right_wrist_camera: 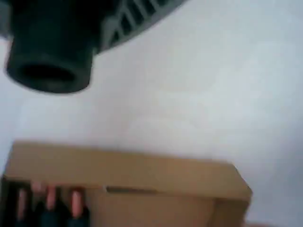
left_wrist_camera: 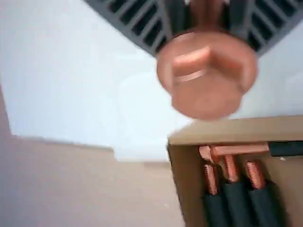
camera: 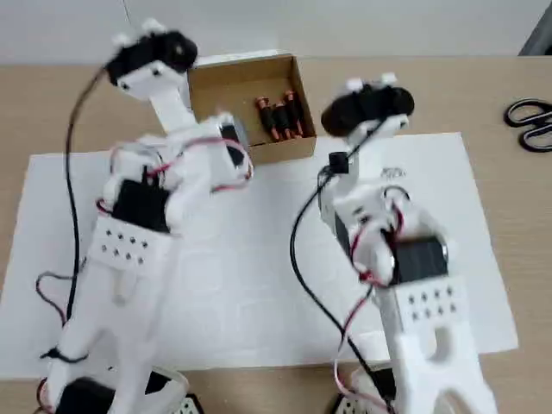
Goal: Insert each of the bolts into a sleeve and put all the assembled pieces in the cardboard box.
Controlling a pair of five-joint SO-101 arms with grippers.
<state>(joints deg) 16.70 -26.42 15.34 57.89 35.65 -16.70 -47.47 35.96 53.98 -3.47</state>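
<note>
Left gripper point(left_wrist_camera: 206, 16) pinches a copper hex-head bolt point(left_wrist_camera: 207, 71); right gripper point(right_wrist_camera: 64, 21), a black tubular sleeve point(right_wrist_camera: 49, 59).

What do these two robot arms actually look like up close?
The left arm and right arm are white shells with black motor blocks at the joints. Red, white and black wires loop along them. Their fingers are dark grey with ribbed slots.

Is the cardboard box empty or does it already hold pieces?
Not empty. The cardboard box holds copper bolts in black sleeves, lying side by side.
</note>
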